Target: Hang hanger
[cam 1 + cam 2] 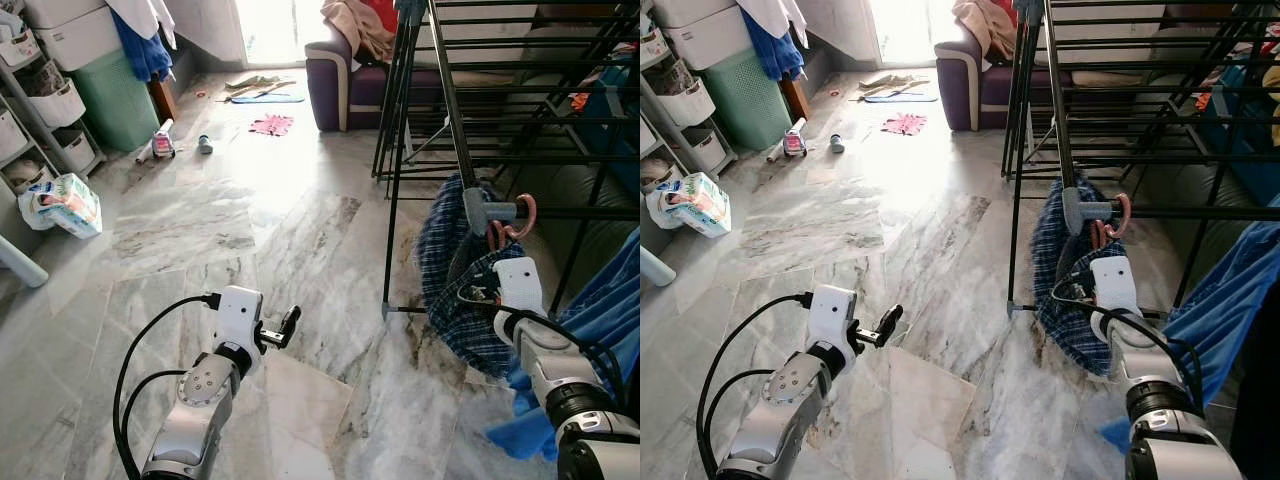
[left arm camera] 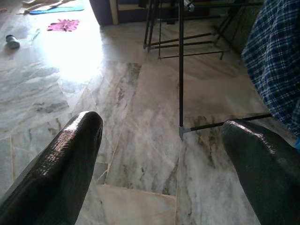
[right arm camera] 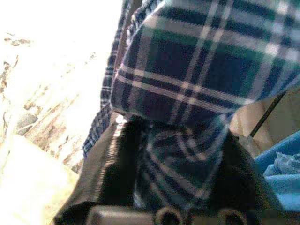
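Right wrist view: right gripper (image 3: pixel 180 187) closed on plaid shirt (image 1: pixel 455 290), whose hanger hook (image 1: pixel 510 222) sits at the drying rack (image 1: pixel 560 120) rail. Left gripper (image 2: pixel 159 154) open, empty. Risk: letting go before the hook seats drops the garment.

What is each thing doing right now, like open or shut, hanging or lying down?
left gripper: open, holding nothing, over the floor.
right gripper: shut on the plaid shirt.
plaid shirt: hanging by a pink hanger hook at the drying rack.
pink cloth: lying on the floor.
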You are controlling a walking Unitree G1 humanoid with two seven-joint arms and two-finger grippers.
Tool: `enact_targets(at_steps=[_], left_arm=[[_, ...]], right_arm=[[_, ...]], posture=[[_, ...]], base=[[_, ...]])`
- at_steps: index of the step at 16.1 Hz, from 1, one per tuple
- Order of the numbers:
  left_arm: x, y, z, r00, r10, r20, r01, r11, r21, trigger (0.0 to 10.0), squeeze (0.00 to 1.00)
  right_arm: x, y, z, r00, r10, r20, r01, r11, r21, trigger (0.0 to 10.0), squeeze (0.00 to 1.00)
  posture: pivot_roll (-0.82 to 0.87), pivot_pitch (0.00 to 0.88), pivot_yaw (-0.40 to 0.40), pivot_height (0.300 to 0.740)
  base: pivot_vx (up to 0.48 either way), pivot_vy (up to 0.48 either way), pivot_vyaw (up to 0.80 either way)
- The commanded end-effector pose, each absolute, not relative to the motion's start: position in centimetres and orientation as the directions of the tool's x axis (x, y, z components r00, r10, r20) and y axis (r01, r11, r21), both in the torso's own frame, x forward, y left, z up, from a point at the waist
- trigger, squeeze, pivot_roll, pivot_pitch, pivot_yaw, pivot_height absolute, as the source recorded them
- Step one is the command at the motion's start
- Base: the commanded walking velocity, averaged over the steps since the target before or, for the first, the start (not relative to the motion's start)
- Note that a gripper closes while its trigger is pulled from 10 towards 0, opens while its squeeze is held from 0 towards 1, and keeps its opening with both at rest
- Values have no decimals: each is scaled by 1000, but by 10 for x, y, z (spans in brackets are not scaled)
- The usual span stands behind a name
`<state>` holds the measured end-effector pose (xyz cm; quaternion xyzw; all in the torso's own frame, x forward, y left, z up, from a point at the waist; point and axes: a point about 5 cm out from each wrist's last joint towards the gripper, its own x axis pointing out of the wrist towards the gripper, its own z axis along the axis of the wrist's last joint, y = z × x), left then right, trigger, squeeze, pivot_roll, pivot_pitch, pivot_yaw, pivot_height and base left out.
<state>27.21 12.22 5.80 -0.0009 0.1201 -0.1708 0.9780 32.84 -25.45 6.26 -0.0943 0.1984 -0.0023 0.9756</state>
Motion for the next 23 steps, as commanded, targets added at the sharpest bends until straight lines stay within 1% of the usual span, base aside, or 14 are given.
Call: enact_targets(at_steps=[1, 13, 15, 16, 17, 18, 19, 20, 23], left_arm=[[272, 123, 59, 912, -336, -236, 340, 940, -26, 10000, 0], [272, 115, 59, 906, -353, -235, 351, 935, -54, 10000, 0], [271, 115, 59, 906, -352, -235, 349, 935, -55, 10000, 0], [271, 115, 60, 908, -349, -233, 346, 937, -56, 10000, 0], [271, 116, 61, 915, -337, -223, 334, 941, -55, 10000, 0], [271, 117, 62, 921, -326, -213, 322, 945, -54, 10000, 0], [271, 119, 63, 927, -317, -202, 313, 948, -52, 10000, 0], [270, 121, 64, 935, -300, -191, 297, 954, -45, 10000, 0], [269, 122, 64, 936, -298, -187, 296, 954, -38, 10000, 0]], right_arm=[[335, -250, 71, 937, -41, -346, -21, 984, -175, 0, 0], [333, -231, 72, 962, 8, -274, -63, 980, -190, 0, 0], [330, -229, 77, 972, 7, -234, -56, 978, -201, 0, 0], [325, -229, 83, 983, -4, -185, -35, 977, -208, 0, 0], [318, -227, 90, 991, -19, -130, -8, 979, -202, 1647, 0], [313, -225, 95, 995, -27, -100, 8, 981, -193, 2667, 0], [302, -220, 99, 998, -35, -58, 25, 986, -166, 10000, 0], [283, -212, 104, 998, -59, -12, 57, 990, -130, 10000, 0], [260, -199, 98, 997, -71, -35, 69, 995, -77, 10000, 0]], posture=[[13, 31, 62, 740], [2, 29, 65, 740], [1, 30, 64, 740], [0, 32, 62, 740], [-1, 32, 60, 740], [-2, 31, 60, 740], [-7, 30, 59, 740], [-11, 28, 59, 740], [-17, 27, 60, 740]], base=[[0, 0, 0], [0, 0, 0], [0, 0, 0], [0, 0, 0], [0, 0, 0], [0, 0, 0], [0, 0, 0], [0, 0, 0], [0, 0, 0]])
